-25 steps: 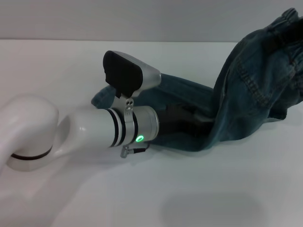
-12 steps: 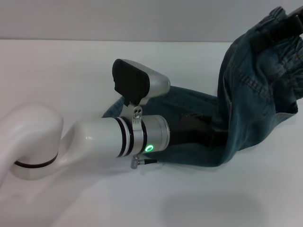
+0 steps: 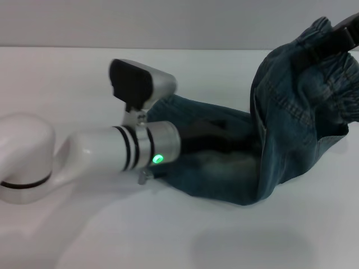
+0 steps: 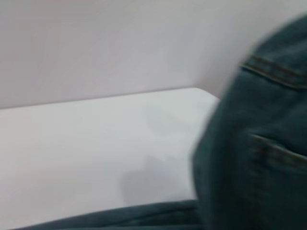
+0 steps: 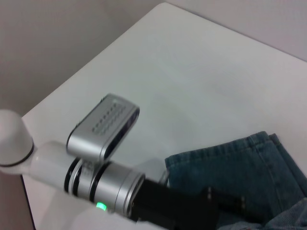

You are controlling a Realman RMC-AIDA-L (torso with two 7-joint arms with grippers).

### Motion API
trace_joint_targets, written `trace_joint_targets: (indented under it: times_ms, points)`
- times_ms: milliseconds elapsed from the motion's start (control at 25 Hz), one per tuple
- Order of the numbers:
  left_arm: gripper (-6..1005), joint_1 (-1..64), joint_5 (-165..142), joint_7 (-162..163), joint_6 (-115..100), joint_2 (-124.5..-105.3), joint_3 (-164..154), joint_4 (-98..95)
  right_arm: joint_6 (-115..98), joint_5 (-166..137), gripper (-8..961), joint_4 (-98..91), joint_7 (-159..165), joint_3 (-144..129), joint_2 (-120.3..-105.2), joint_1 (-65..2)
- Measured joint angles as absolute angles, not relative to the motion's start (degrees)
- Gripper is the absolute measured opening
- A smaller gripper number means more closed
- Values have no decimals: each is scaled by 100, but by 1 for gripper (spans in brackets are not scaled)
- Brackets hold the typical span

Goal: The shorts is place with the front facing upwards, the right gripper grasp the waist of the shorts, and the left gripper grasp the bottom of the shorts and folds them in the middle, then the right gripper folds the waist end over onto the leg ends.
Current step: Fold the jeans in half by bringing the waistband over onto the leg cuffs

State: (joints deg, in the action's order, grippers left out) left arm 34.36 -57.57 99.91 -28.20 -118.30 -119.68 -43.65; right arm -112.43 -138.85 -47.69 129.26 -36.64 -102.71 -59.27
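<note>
The blue-green denim shorts (image 3: 224,168) lie on the white table (image 3: 67,73), legs flat and the upper part raised at the right. My right gripper (image 3: 336,36) is shut on the ruffled waist (image 3: 331,84) and holds it up in the air at the top right. My left gripper (image 3: 205,140) moves, open, low over the leg part. In the right wrist view the left gripper (image 5: 192,211) is seen across the denim just inside the stitched leg ends (image 5: 225,153). The left wrist view shows hanging shorts (image 4: 259,158) with orange seams, close by.
The left arm (image 3: 112,151) reaches in from the left, its wrist camera housing (image 3: 140,84) sticking up above it. The table's far edge (image 3: 84,48) meets a grey wall. A table corner (image 5: 163,7) shows in the right wrist view.
The left arm went right and nearer, then back left and farther. The raised waist drifted left with the right gripper. More of the pale faded leg now shows in front.
</note>
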Motion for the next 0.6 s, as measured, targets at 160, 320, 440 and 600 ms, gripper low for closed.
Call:
trace_joint_targets:
  times_ms: [160,320,440,600]
  points:
    - [828,3436,-5765,9812,-2841,-11797,-11551,-4109,-11238,-13882,67,-4754,12841,-3664,-10320,-5894]
    - [828,3419,-5769,9455,-2839,-11779,-10943,-3905,-11154,-13880,67,-4633,12701,-3664,-10390,-5886]
    - [827,3371,-5772,9054,-2807,-11782,-10306,-3821,-10986,-13878,67,-4491,12523,-3709,-10480,-5919]
    - [827,3271,-5773,8524,-2799,-11791,-9382,-3813,-10715,-13877,66,-4335,12304,-3904,-10649,-5988]
